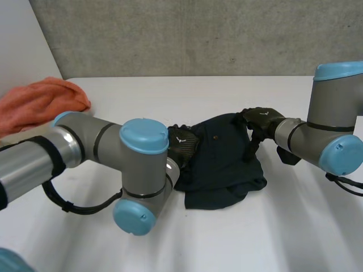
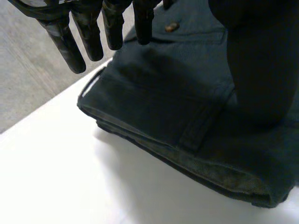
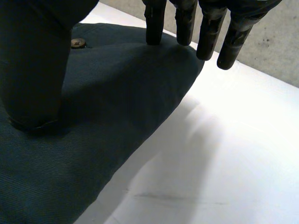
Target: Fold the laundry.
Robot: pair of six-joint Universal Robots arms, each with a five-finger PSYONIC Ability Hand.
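Note:
A dark blue-green garment point(image 1: 222, 167) lies folded in a rough bundle in the middle of the white table point(image 1: 170, 93). My left hand point(image 1: 182, 144) rests at the bundle's left edge. In the left wrist view its straight fingers point(image 2: 88, 39) hang over the folded hem of the garment point(image 2: 173, 112), and the thumb point(image 2: 261, 65) sits down on the cloth. My right hand point(image 1: 261, 120) is on the bundle's far right corner. There its fingers point(image 3: 208, 35) are straight, with their tips at the rounded edge of the garment point(image 3: 117, 102), and its thumb point(image 3: 35, 65) presses on the cloth. Neither hand curls round the fabric.
An orange cloth point(image 1: 39, 102) is heaped at the table's far left edge. A grey wall point(image 1: 198, 34) stands behind the table. Bare tabletop lies in front of the garment and to its right.

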